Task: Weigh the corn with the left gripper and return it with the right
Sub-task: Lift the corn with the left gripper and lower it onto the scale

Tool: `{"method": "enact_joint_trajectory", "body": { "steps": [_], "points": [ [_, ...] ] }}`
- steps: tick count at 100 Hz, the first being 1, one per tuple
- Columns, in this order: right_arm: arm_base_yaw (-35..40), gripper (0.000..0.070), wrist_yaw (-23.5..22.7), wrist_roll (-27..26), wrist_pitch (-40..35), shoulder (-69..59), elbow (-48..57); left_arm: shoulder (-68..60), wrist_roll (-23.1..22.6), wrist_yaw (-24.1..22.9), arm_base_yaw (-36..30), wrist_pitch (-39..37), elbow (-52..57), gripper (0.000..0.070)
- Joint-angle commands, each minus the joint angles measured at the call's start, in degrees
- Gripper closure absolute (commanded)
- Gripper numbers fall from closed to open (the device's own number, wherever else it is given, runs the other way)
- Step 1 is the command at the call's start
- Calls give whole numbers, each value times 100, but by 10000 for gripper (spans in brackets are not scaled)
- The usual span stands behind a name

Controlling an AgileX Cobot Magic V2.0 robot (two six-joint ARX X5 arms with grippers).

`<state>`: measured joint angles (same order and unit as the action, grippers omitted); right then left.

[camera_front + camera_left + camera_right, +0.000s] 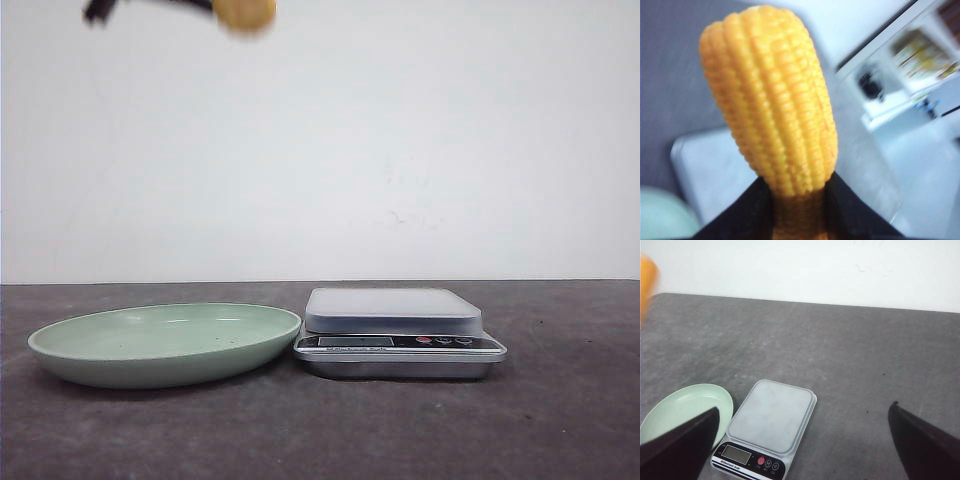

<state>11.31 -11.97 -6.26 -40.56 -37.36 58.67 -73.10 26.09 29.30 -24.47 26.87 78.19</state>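
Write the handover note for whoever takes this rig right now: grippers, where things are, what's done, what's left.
Left gripper: jaws shut on the corn, held high above the table, at the top edge of the front view.
Right gripper: jaws open, empty, hanging above the table with the scale in view below.
Scale: platform bare, beside the green plate, which is also empty.
Done: corn picked up by the left arm.
Left: set the corn on the scale, release, then have the right gripper pick it up and return it, probably to the plate.

Corn (775, 100): yellow-orange cob, kernel rows, base clamped in left end effector (799, 210), held high.
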Motion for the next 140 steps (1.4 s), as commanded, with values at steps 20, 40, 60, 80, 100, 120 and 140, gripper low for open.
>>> {"method": "enact_joint_trajectory", "body": {
  "steps": [20,40,60,80,100,120,140],
  "points": [
    [26,17,-2,-59,22,-28,57,-68,-17,-448,-83,-219,610,698],
    [24,17,4,-57,24,-31,57,-776,17,-721,-302,-411,632,697],
    [24,17,48,-22,22,-39,57,-2020,166,-715,-492,-549,708,697],
    [24,17,170,50,-9,-37,57,-3086,446,-675,-599,-538,868,697],
    [24,17,173,44,-81,-37,57,-3744,444,-664,-730,-586,940,697],
    [24,17,173,20,-205,-37,57,-4175,444,-627,-844,-527,940,697],
    [24,17,175,-42,-431,-33,57,-4395,444,-398,-885,-549,940,696]
  ]
}}
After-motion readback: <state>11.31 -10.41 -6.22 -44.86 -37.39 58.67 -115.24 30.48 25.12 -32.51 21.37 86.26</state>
